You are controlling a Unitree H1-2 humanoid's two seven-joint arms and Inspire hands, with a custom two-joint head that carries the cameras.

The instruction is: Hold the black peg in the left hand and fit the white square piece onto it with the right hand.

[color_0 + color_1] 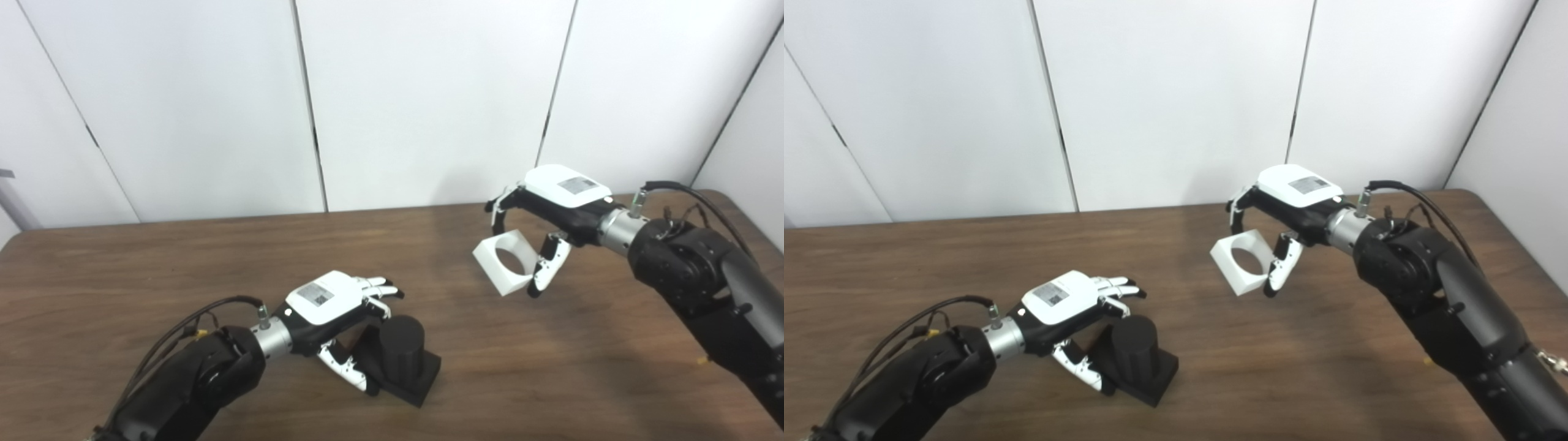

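Note:
The black peg [401, 355], a short cylinder on a square black base, stands on the brown table [122, 275] at front centre. My left hand [334, 312] is wrapped around it, fingers behind the cylinder and thumb on the near side of the base. The white square piece [503, 260], with a round hole through it, hangs tilted above the table at right of centre. My right hand [551, 211] is shut on it, fingers over its far edge and thumb on its right side. The same scene in the right eye view: peg [1136, 358], white piece [1240, 260].
White wall panels [429, 92] close off the back behind the table's far edge. Bare wood lies between the two hands. Cables run along both forearms.

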